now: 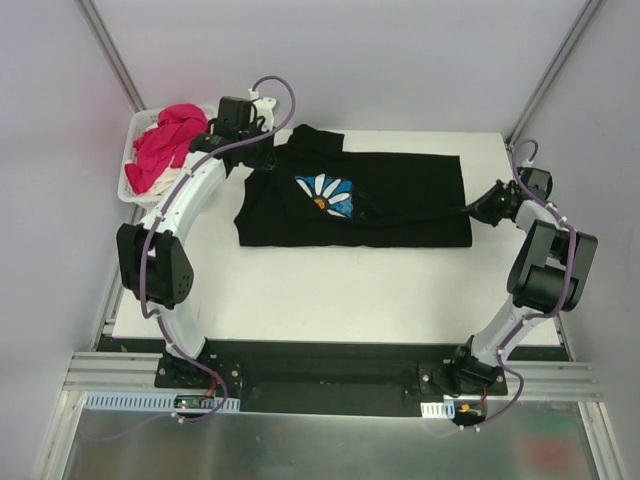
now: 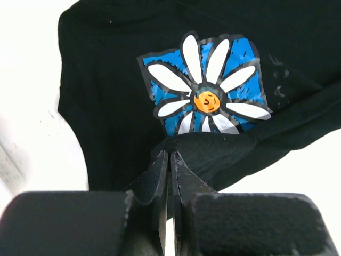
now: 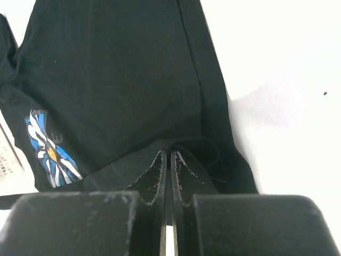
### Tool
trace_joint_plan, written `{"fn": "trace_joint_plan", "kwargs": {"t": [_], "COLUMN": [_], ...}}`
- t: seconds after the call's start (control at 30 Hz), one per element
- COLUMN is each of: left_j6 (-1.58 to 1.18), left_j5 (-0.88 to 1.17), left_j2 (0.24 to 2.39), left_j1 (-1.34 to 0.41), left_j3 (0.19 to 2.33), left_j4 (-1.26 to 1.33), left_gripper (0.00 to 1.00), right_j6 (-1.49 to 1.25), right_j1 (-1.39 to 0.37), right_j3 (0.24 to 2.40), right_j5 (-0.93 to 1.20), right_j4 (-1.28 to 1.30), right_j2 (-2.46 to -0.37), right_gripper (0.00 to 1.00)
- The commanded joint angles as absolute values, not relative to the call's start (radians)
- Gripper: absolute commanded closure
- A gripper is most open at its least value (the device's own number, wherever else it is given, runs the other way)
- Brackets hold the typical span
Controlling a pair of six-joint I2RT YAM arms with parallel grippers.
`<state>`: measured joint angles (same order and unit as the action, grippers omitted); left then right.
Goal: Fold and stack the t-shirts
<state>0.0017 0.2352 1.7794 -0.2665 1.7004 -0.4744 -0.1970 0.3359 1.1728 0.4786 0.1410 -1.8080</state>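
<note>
Far left, the magenta-pink t-shirt (image 1: 165,142) sits heaped in the white basket (image 1: 127,176), near the left gripper (image 2: 170,156), which is clamped on a raised fold at the left end of the black t-shirt (image 1: 400,195) lying lengthwise on the table (image 1: 350,290); a wide swing of that arm might knock the basket. On the right, the right gripper (image 3: 169,154) is pinched shut on the hem end, and with only a thin bite of cloth at each pair of tips, uneven pulling could slip the shirt free or bunch it over the daisy print (image 1: 323,193).
</note>
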Motion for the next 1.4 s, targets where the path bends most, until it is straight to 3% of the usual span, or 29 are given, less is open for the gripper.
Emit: {"fn": "trace_joint_plan", "kwargs": {"t": [0.0, 1.37], "left_j6": [0.034, 0.012], "left_j5": [0.276, 0.239], "left_j2": [1.827, 1.994], "left_j1": [-0.256, -0.202], "left_j3": [1.781, 1.911], "left_j4": [-0.437, -0.397], "left_gripper": [1.00, 1.00], "right_j6": [-0.199, -0.241], "right_j1": [0.331, 0.334], "right_j3": [1.232, 1.304], "right_j5": [0.474, 0.387], "right_j4": [0.107, 0.126], "right_j2": [-1.815, -1.910], "right_gripper": [0.99, 0.99]}}
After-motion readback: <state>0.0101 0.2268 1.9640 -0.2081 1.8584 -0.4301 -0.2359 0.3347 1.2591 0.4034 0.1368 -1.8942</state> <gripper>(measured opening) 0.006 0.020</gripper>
